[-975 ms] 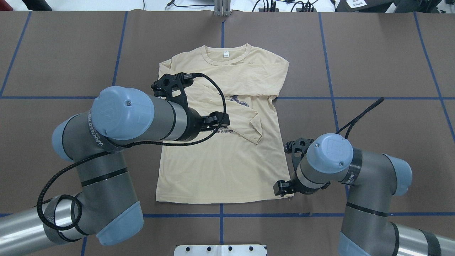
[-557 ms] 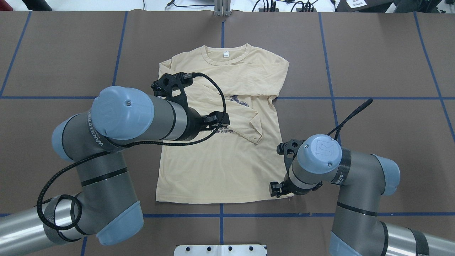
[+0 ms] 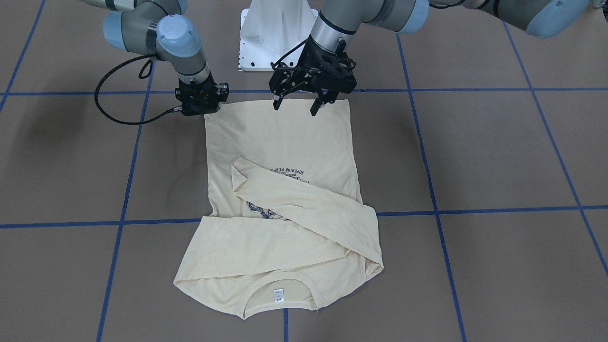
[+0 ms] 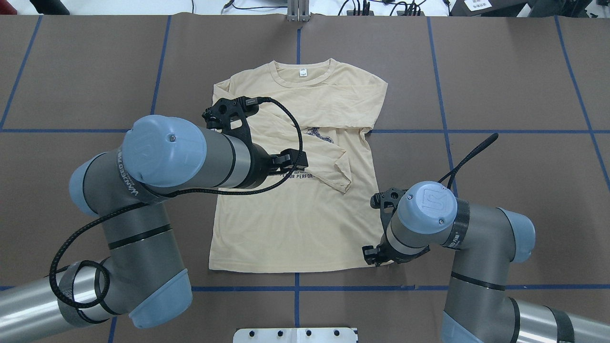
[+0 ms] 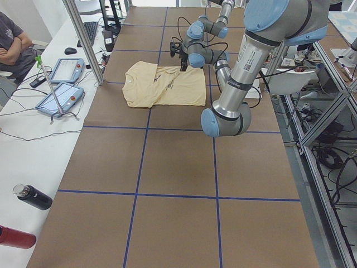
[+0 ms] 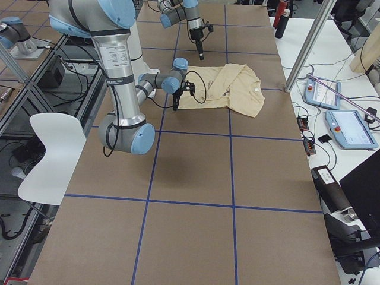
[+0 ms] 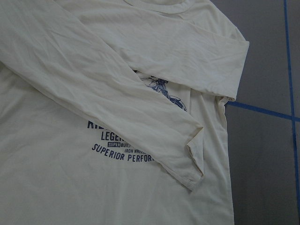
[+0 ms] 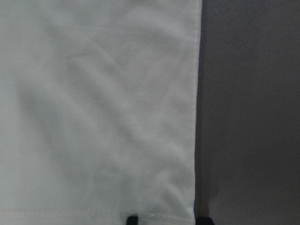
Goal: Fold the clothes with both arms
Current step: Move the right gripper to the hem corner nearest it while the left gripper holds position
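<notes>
Thin matt knit T-shirt (image 4: 295,228) on matt brown paper-like table cover (image 4: 500,71)

table (image 4: 524,71): brown, blue grid lines | white chair (image 6: 50,148): beside table

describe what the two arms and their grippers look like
The left arm and right arm are grey-and-silver tubes with rounded light blue joint caps; the right arm's cap bears a moulded logo. Black bands carry white lettering. Black braided cables loop along each. The left gripper and right gripper are black, with two fingers each.
</notes>
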`<move>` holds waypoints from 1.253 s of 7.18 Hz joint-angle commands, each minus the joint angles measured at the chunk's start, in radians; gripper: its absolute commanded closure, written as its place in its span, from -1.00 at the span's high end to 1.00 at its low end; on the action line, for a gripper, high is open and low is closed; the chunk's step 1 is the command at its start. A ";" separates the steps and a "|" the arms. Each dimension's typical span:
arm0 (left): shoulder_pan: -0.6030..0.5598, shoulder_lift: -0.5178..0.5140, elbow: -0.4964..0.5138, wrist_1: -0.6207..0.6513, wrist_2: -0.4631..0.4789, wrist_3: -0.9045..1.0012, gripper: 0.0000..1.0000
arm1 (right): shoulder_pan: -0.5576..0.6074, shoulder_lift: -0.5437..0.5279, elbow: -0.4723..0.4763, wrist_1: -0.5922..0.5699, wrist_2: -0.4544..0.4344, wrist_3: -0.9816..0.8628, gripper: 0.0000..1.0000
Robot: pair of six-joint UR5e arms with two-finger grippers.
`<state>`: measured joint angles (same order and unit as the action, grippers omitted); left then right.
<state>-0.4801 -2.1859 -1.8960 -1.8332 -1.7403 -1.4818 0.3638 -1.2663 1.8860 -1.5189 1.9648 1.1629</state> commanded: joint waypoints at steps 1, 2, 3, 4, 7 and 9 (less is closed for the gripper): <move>0.000 0.000 -0.003 0.003 0.001 0.000 1.00 | 0.003 -0.001 0.002 0.000 0.006 0.000 -0.18; 0.000 0.000 -0.003 0.005 -0.001 0.000 1.00 | 0.006 -0.001 0.005 -0.001 0.006 0.000 -0.52; 0.000 0.000 -0.003 0.006 -0.001 0.000 1.00 | 0.010 -0.001 0.008 -0.001 0.008 0.000 -0.81; -0.002 0.000 -0.003 0.006 -0.001 0.000 1.00 | 0.015 -0.001 0.008 -0.003 0.008 0.000 -0.96; -0.002 0.038 -0.005 0.017 -0.001 -0.002 1.00 | 0.027 0.002 0.019 0.000 0.008 0.032 -1.00; 0.059 0.159 -0.058 0.058 0.027 -0.006 1.00 | 0.038 0.002 0.045 0.003 0.008 0.040 -1.00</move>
<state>-0.4607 -2.0966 -1.9250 -1.7990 -1.7334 -1.4850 0.3948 -1.2643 1.9163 -1.5179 1.9725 1.1969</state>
